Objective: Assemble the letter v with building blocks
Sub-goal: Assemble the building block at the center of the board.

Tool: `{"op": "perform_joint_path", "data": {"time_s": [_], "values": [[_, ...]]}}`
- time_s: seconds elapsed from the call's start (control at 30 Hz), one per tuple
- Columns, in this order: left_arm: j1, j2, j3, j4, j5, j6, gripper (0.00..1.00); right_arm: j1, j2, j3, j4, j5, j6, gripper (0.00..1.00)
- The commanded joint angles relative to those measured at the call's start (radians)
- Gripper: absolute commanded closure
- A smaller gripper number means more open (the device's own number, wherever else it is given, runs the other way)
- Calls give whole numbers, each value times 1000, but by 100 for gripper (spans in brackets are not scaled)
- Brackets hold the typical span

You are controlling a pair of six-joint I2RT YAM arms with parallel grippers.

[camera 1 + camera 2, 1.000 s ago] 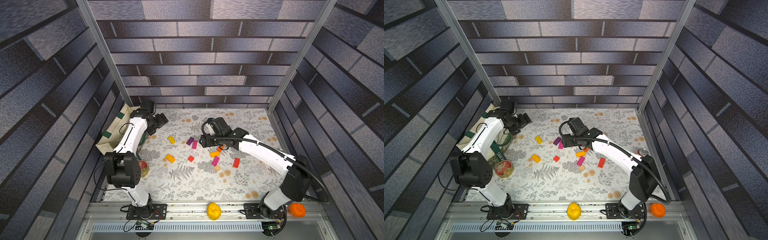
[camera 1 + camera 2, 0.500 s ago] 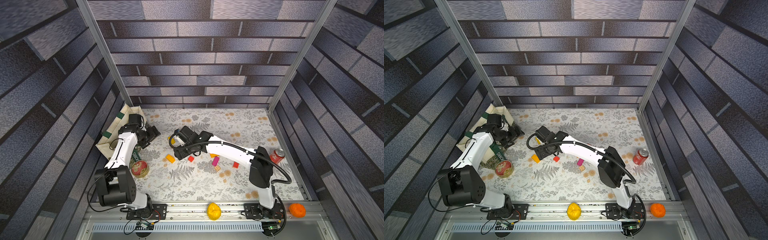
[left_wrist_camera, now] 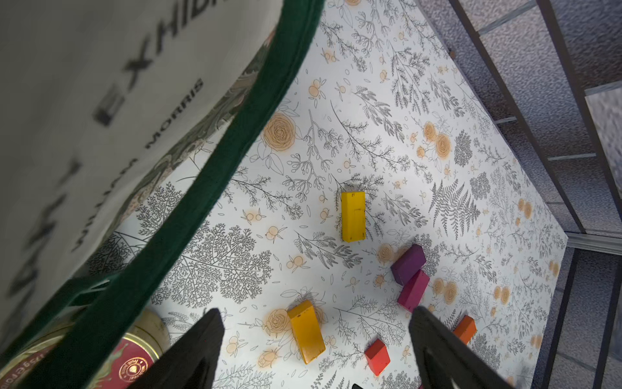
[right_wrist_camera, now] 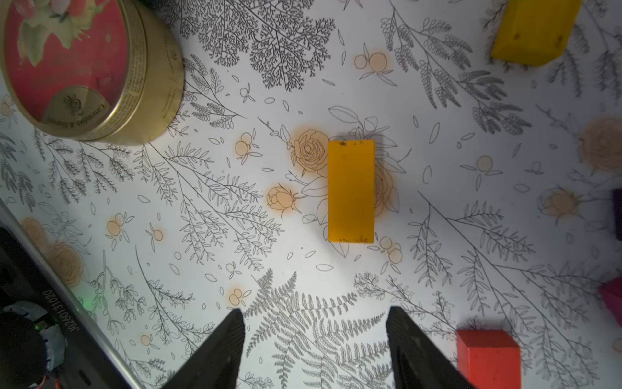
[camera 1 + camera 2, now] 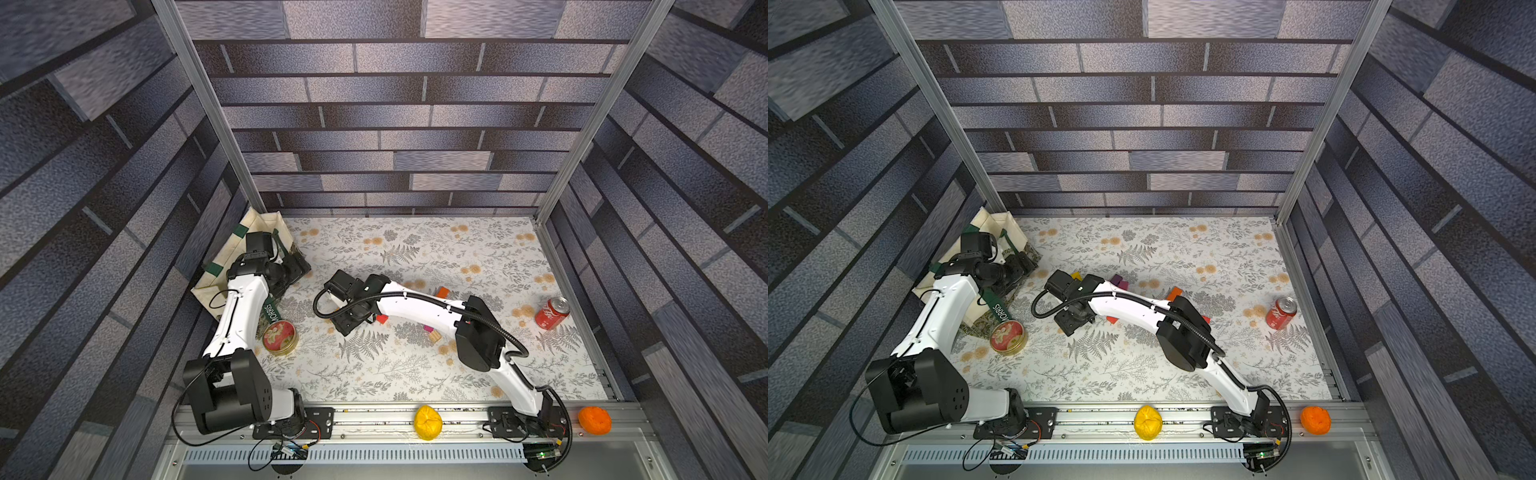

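The amber block [image 4: 351, 191] looks like painted wood: light, stiff and hard to damage, though its smooth sides could slip in a weak pinch. It is best taken across its two long sides, near mid-length. It lies flat on the flowered mat [image 4: 437, 235], clear of the red block [image 4: 488, 357] and the yellow block [image 4: 535, 30]. In the right wrist view it sits beyond the tips of the right gripper [image 4: 313, 320], in line with the gap. Its long sides run the way the fingers [image 4: 218, 350] point. Those fingers are spread and empty. In a top view that gripper [image 5: 347, 326] hangs left of the frame's centre, hiding the block. The left gripper [image 5: 297, 268], also spread and empty, is by the bag [image 5: 232, 257] at mid-left.
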Motion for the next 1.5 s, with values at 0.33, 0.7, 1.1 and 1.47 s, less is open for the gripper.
{"op": "perform_joint_path", "data": {"time_s": [0.33, 0.7, 1.1, 1.47], "values": [[12, -16, -17, -10, -50, 29, 11, 8, 163, 189, -80, 80, -54, 33], [18, -12, -19, -11, -62, 32, 11, 8, 262, 308, -115, 116, -100, 31], [20, 0, -17, -14, -61, 33, 11, 8, 334, 375, -129, 121, -100, 33], [21, 2, -19, -11, -59, 30, 11, 8, 336, 378, -151, 121, -80, 58]]}}
